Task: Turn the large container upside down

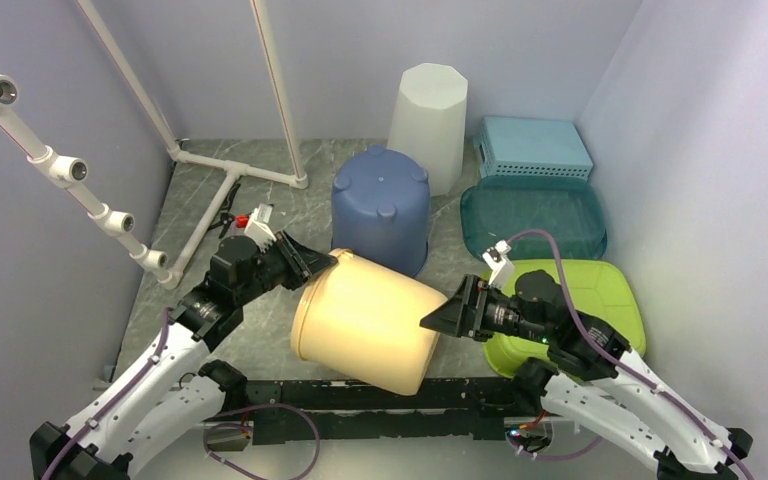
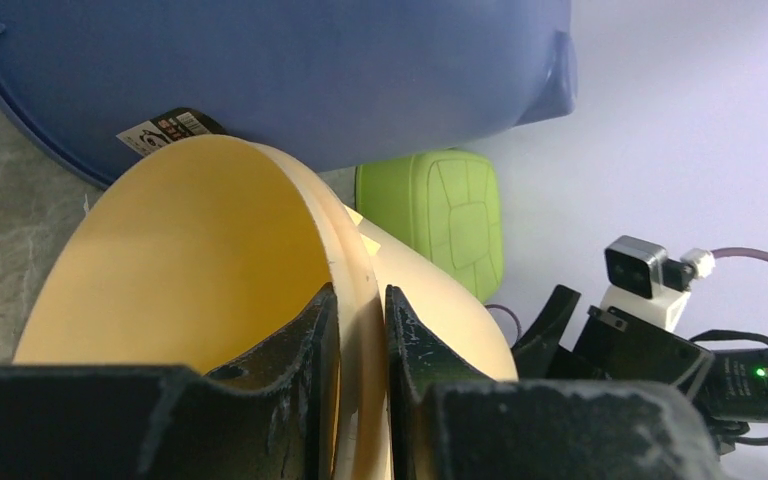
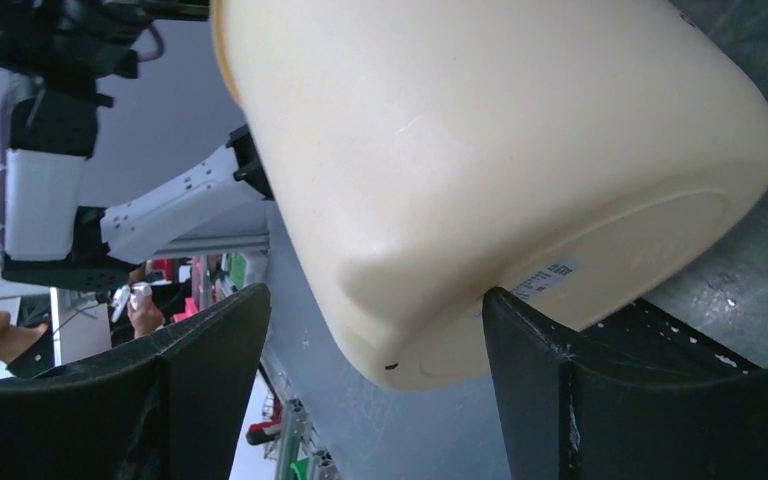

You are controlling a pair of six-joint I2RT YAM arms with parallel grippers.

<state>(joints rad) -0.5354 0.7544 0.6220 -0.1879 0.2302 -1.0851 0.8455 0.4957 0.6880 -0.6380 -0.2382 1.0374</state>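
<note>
The large cream container [image 1: 370,320] lies tipped on its side at the table's near middle, its mouth facing left and its base facing right. My left gripper [image 1: 320,262] is shut on the container's upper rim, one finger inside and one outside; the left wrist view shows the rim [image 2: 360,250] pinched between the fingers [image 2: 305,340]. My right gripper [image 1: 435,322] is open at the container's base. In the right wrist view the base [image 3: 480,150] fills the space ahead, and one fingertip [image 3: 505,310] touches its labelled bottom.
An upside-down blue tub [image 1: 382,205] stands just behind the container. A white bin [image 1: 430,110], a light blue basket [image 1: 532,145], a teal tray [image 1: 535,215] and a green lid [image 1: 600,290] sit at the back and right. A white pipe frame [image 1: 230,170] stands at the left.
</note>
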